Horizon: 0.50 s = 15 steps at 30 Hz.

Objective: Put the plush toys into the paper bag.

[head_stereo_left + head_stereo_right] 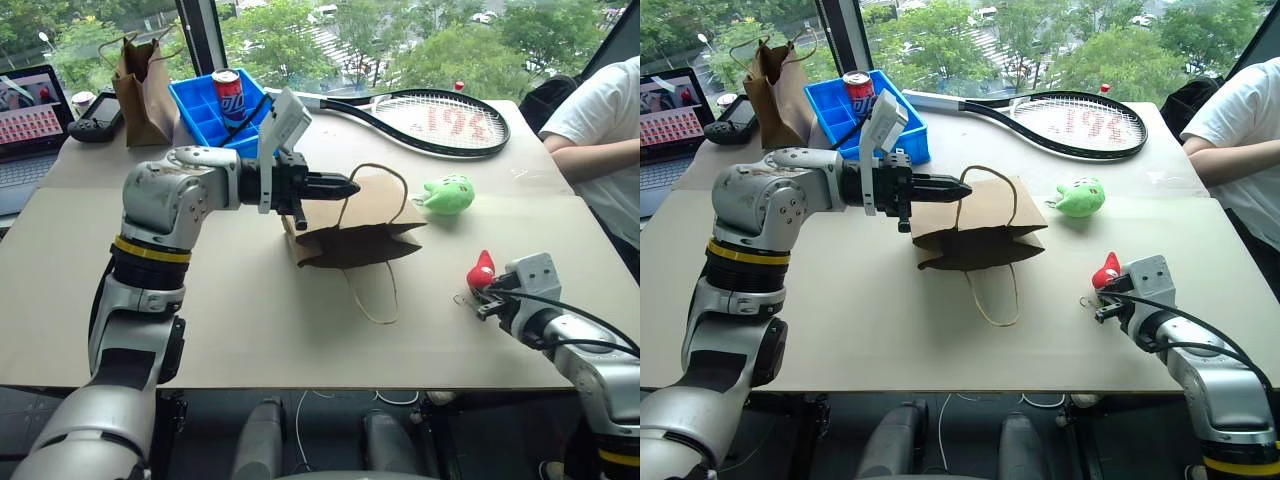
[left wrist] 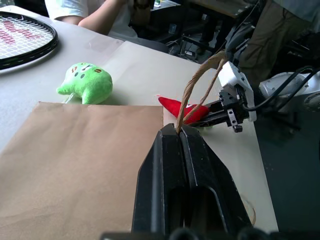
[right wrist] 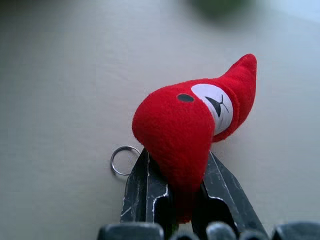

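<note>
Plush toys both outside paper bag (image 1: 355, 232) at frame centre: red toy (image 3: 192, 127) pinched in right gripper (image 3: 185, 200) at lower right, green toy (image 1: 447, 194) loose right of bag, twine handle (image 2: 197, 87) clamped in left gripper (image 2: 181, 137); none bagged.

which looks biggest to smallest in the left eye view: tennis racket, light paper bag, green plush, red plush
1. tennis racket
2. paper bag
3. green plush
4. red plush, partly hidden by the right gripper, so this last ranking is unsure.

L fingers (image 2: 186, 150) clamped; R fingers (image 3: 220, 185) pinched.
</note>
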Available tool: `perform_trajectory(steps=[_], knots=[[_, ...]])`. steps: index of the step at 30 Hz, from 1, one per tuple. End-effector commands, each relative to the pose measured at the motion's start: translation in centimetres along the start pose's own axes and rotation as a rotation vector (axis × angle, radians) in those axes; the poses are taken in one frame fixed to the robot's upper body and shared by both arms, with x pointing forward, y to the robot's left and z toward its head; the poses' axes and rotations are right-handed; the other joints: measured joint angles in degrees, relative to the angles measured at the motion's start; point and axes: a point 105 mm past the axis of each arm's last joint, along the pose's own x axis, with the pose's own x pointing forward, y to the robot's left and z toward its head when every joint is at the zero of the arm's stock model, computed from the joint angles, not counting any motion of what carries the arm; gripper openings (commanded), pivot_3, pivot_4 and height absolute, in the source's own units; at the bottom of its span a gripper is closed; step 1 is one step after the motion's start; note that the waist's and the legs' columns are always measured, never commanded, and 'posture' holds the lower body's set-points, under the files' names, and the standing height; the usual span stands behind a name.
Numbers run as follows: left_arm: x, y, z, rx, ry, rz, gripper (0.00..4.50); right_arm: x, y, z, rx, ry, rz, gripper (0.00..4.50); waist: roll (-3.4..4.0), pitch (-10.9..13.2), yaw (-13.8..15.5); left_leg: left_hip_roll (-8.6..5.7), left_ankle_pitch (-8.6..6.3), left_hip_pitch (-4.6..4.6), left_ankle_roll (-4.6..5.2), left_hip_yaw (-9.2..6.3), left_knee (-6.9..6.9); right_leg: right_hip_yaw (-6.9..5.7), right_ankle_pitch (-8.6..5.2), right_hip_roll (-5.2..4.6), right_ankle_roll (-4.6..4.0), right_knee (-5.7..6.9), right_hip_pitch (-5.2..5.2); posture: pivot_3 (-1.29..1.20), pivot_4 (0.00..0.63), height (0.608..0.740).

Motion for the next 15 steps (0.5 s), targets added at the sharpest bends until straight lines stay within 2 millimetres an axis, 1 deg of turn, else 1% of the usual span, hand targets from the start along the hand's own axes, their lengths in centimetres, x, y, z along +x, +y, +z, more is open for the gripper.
perform_trajectory(steps=[1, 3, 4, 8, 11, 15], knots=[[0.3, -0.6, 2.1, 0.033, -0.048, -0.027, 0.0, -2.6, 3.2, 3.8, -0.102, -0.069, 0.203, 0.01, -0.03, 0.0, -0.4, 0.0, 0.0, 0.03, 0.0, 0.0, -0.01, 0.0, -0.01, 0.0, 0.01, 0.01, 0.0, 0.0, 0.15, 0.74], [0.5, -0.6, 2.1, 0.034, -0.047, -0.033, 0.0, -3.1, 4.3, 4.7, -0.123, -0.076, 0.263, 0.01, -0.03, 0.0, -0.6, 0.05, 0.0, 0.07, 0.0, -0.05, -0.01, 0.0, -0.06, 0.05, 0.01, 0.02, 0.01, 0.0, 0.15, 0.74], [0.6, -0.7, 2.0, 0.034, -0.046, -0.038, 0.0, -3.3, 4.9, 5.5, -0.139, -0.089, 0.296, 0.01, -0.03, 0.0, -0.8, 0.04, 0.0, 0.07, 0.0, -0.09, -0.01, -0.01, -0.14, 0.06, -0.11, 0.03, 0.01, 0.0, 0.15, 0.74], [0.9, -0.9, 1.9, 0.034, -0.045, -0.05, 0.0, -3.0, 6.4, 7.6, -0.183, -0.108, 0.393, 0.01, -0.04, 0.0, -0.8, 0.03, 0.0, 0.1, -0.01, -0.1, 0.04, 0.02, -0.18, 0.05, -0.33, 0.0, 0.02, 0.0, 0.15, 0.74], [1.0, -1.2, 1.8, 0.031, -0.048, -0.057, 0.0, -2.8, 7.0, 8.2, -0.22, -0.083, 0.433, 0.01, -0.05, 0.0, -0.7, 0.03, 0.0, 0.09, -0.01, -0.1, 0.05, 0.01, -0.19, 0.04, -0.34, -0.02, 0.05, 0.0, 0.15, 0.74], [1.2, -1.9, 1.3, 0.018, -0.049, -0.075, 0.0, -2.3, 7.0, 8.5, -0.277, -0.047, 0.465, 0.01, -0.05, 0.0, -0.4, 0.0, 0.0, -0.04, -0.01, -0.1, 0.05, 0.01, 0.0, 0.02, -0.6, -0.04, 0.0, 0.0, 0.15, 0.74]])
